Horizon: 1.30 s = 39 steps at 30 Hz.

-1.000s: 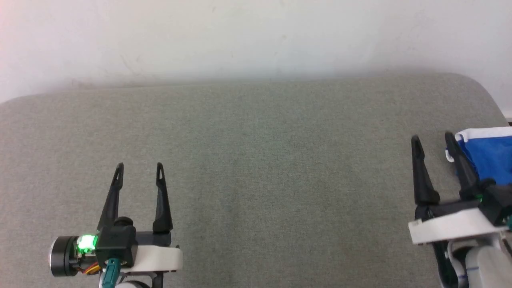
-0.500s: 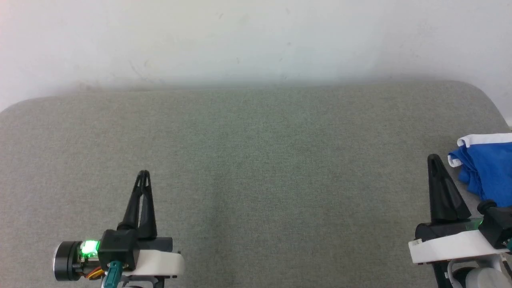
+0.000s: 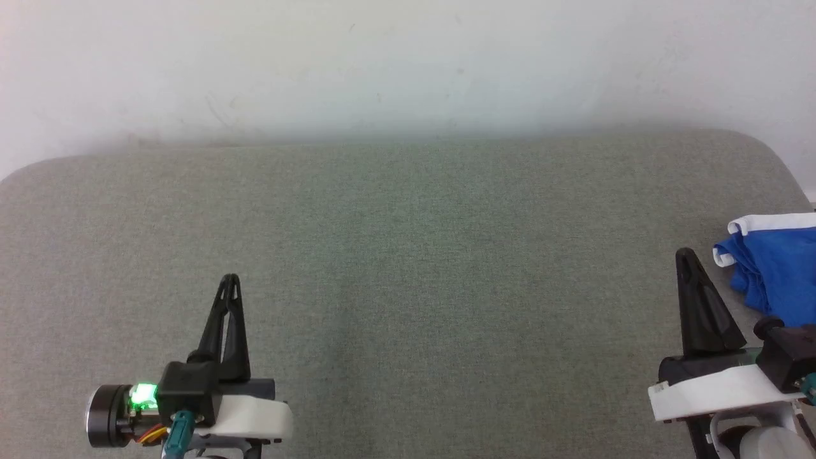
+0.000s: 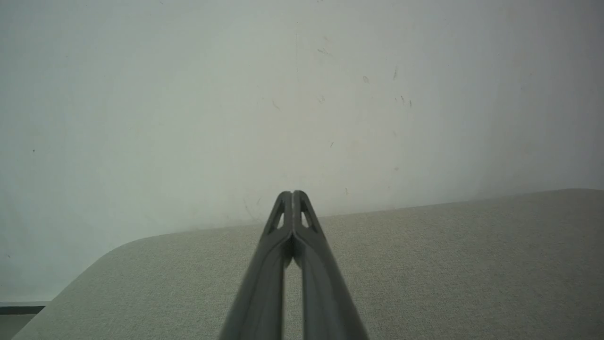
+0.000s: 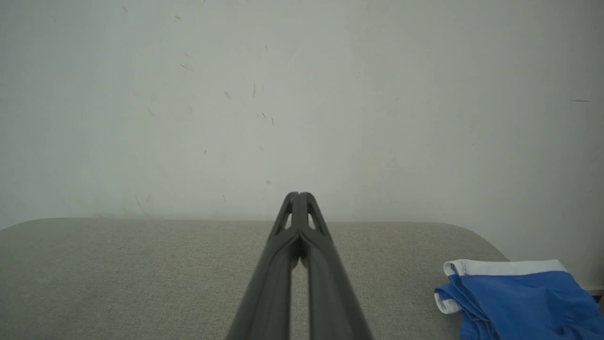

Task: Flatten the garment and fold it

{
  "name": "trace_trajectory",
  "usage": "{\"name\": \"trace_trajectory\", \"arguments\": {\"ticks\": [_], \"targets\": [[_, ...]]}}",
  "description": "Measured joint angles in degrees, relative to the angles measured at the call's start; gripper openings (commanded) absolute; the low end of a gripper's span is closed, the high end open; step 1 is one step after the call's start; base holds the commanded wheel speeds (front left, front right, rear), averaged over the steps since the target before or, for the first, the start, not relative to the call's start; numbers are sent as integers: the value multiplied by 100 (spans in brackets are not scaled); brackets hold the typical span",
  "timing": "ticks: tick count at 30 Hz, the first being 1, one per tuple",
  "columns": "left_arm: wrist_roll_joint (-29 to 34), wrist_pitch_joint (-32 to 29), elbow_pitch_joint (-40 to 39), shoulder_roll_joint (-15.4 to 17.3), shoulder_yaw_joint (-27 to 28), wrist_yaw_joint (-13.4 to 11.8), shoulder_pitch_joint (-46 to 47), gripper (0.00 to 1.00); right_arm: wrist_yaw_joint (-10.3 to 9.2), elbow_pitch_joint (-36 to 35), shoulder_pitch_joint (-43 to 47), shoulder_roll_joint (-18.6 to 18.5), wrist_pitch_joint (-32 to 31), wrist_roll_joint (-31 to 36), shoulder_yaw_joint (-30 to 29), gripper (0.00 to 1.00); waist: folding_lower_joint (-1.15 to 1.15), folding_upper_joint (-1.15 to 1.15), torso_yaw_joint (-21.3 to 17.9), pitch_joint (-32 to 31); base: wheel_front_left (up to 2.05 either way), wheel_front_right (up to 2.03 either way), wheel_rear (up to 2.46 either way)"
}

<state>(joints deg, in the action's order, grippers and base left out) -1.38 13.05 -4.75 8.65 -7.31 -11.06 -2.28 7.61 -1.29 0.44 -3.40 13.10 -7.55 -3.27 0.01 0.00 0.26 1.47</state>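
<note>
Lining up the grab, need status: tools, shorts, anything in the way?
Left tool shut, empty. Right tool shut, empty, just left of shorts. Shorts bunched at grey pad right edge. No obstruction seen.

Padded surface (image 3: 408,268): grey-green woven cloth, matt, fine visible weave, slightly fuzzy.
Wall (image 3: 408,57): white paint, matt, mostly smooth, small scuffs and dark flecks.
Garment (image 5: 519,295): soft blue cloth, faint sheen, creased into loose folds; white edge trim flatter, matt.
Left gripper (image 3: 229,279): fingers dark plastic, matt, cut-out slots near tips; housing behind white plastic, smooth, slight gloss; round cylinder (image 3: 102,415) at side looks like metal, satin finish.
Right gripper (image 3: 687,254): same matt dark plastic fingers, smooth white plastic shell.
</note>
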Motion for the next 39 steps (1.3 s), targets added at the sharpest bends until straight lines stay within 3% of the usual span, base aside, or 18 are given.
{"name": "trace_trajectory", "arguments": {"ticks": [39], "targets": [[1,-454,168,-185,243,372,19,0,0,31,-3,3,-455,227,131,0,0,0,-9,-52,0,0,0]]}}
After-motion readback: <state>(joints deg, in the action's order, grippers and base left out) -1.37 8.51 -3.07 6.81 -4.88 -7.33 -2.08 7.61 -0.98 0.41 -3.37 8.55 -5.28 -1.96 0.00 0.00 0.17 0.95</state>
